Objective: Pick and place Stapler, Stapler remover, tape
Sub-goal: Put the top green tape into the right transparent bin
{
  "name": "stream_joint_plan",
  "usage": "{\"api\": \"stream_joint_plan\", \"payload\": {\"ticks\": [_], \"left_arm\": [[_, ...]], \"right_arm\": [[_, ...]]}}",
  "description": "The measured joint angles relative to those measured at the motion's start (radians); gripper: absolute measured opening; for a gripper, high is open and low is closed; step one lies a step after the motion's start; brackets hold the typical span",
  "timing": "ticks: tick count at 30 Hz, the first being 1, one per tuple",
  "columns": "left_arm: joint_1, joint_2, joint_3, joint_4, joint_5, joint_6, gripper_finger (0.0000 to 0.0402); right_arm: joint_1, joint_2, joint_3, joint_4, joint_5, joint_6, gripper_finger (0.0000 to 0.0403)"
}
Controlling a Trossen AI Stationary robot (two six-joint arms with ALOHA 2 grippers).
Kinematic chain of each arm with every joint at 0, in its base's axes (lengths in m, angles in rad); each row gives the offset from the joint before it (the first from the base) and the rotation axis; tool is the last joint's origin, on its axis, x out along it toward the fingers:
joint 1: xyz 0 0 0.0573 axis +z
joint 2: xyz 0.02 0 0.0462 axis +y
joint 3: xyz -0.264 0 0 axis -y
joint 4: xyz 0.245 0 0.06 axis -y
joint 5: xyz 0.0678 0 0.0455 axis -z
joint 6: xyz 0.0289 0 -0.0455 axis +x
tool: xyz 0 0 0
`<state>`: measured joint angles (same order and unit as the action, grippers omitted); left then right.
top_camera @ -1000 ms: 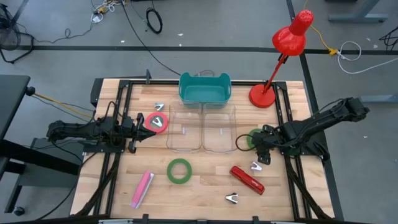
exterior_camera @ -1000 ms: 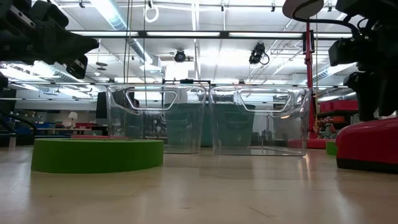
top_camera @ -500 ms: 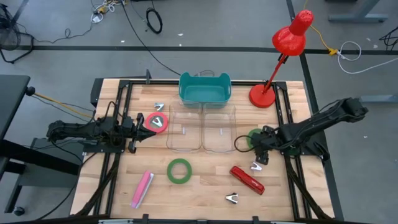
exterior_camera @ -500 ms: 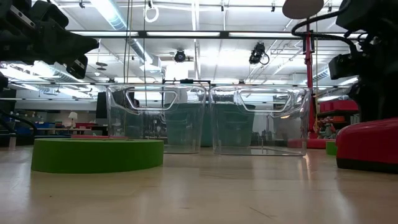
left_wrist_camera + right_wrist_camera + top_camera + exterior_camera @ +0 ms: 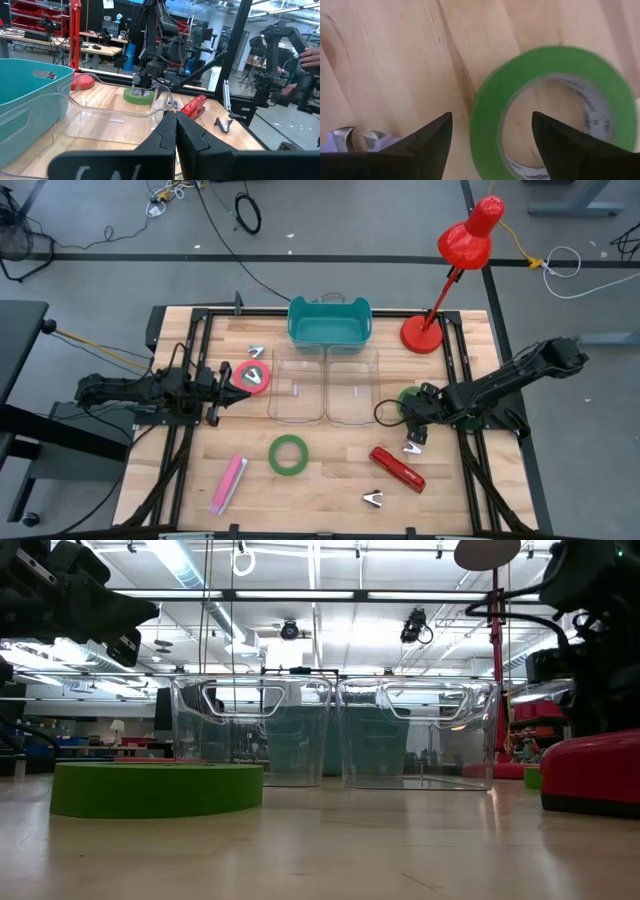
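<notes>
Tape is spread over the table [image 5: 330,470], and places are given here from the two clear bins [image 5: 325,385] at its middle. One green roll [image 5: 408,402] lies flat just right of the bins, and the right gripper [image 5: 412,408] is lowered right over it. In the right wrist view that roll [image 5: 555,110] is seen from above with one side of its ring between the two dark fingers [image 5: 432,142], which are part open and are not closed on it; a silver staple remover [image 5: 350,137] shows at the edge. A second green roll [image 5: 288,454] lies in front of the bins, and in the low view it [image 5: 157,788] fills the near left. The red-pink roll [image 5: 252,376] sits just left of the bins, with the left gripper [image 5: 222,380] beside it on the far side from the bins; in the left wrist view the left fingers [image 5: 172,132] are pressed together with nothing between them. The red stapler [image 5: 398,468] lies in front of the bins toward the right, with one remover [image 5: 411,446] between it and the right gripper and another [image 5: 374,498] nearer the front edge. A pink stapler [image 5: 229,483] lies front-left of the bins. A teal tub [image 5: 329,321] stands behind the bins, and a red lamp [image 5: 447,280] behind and to the right.
</notes>
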<state>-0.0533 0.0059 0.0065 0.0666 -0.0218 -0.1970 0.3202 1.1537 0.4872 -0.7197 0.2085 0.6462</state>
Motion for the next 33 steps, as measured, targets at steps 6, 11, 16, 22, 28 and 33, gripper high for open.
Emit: {"api": "stream_joint_plan", "payload": {"ticks": [6,11,16,22,28,33], "left_arm": [[0.000,0.000,0.000,0.000,0.000,0.000,0.0003],[0.000,0.000,0.000,0.000,0.000,0.000,0.0003],[0.000,0.000,0.000,0.000,0.000,0.000,0.0003],[0.000,0.000,0.000,0.000,0.000,0.000,0.0003],[0.000,0.000,0.000,0.000,0.000,-0.001,0.0003],[0.000,0.000,0.000,0.000,0.000,0.000,0.0003]], "right_arm": [[0.000,0.008,-0.023,0.005,0.037,0.059,0.0272],[0.000,0.008,-0.047,0.054,0.024,0.061,0.0272],[0.000,0.008,-0.061,0.075,-0.007,0.074,0.0262],[0.000,0.008,-0.061,0.079,-0.018,0.080,0.0211],[0.000,0.008,-0.061,0.080,-0.018,0.079,0.0154],[0.000,0.008,-0.061,0.079,-0.019,0.078,0.0114]]}}
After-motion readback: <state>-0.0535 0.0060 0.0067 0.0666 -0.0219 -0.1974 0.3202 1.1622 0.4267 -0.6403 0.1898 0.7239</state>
